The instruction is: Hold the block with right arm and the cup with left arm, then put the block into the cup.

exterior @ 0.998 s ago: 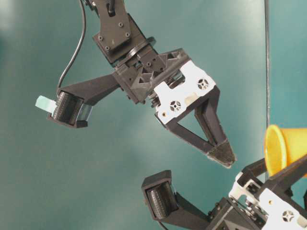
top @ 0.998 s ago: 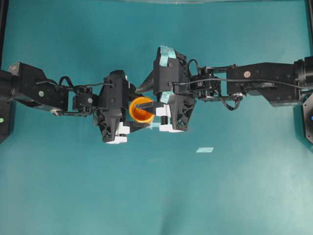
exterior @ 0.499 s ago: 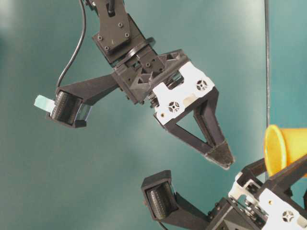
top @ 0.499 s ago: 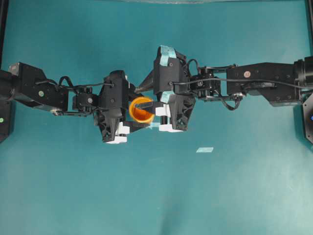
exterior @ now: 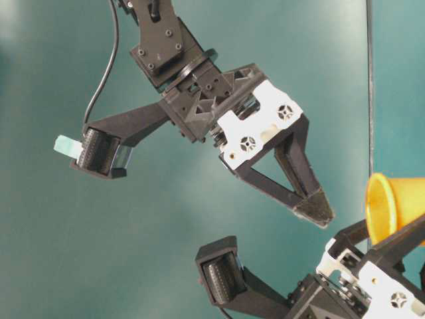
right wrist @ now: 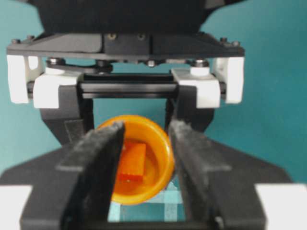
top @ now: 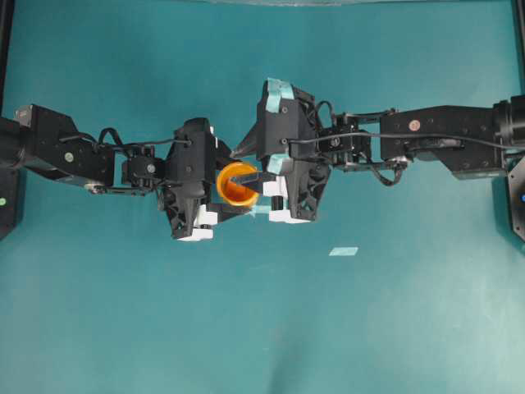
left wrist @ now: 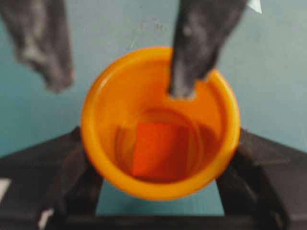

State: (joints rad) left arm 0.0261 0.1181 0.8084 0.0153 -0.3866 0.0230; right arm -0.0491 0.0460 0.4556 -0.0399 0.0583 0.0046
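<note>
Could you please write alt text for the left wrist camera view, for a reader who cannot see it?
A small orange block lies at the bottom of a yellow-orange cup, seen from above and held between the black fingers of the left gripper. One blurred dark finger of the right gripper dips over the cup's far rim, above a teal table.

The right gripper lifted a touch and tipped its wrist; in the table-level view its padded fingertip swung toward the cup, and the taped finger shifted the same way.
</note>
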